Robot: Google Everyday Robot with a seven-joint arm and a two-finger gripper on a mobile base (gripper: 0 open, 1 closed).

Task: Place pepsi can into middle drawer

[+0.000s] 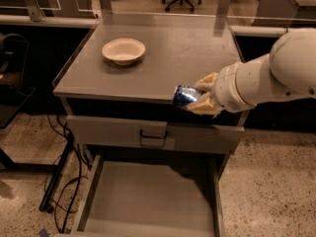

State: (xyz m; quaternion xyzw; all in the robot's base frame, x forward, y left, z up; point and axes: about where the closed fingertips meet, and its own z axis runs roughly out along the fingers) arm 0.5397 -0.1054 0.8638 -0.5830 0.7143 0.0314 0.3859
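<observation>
The tool (pixel 197 97) is closed around the pepsi can (pixel 183 95), gripping it sideways with one end facing away from the arm. This hold probably suits carrying the can past the worktop's (pixel 173 48) front edge, where it now sits. The middle drawer (pixel 148 201) stands pulled open well below the tool, with bare floor ready to take the can. A shut drawer front (pixel 113 130) lies between them. A cream bowl (pixel 123 50) sits well apart, beyond the tool. The can shows blue and silver, but no lettering is legible.
</observation>
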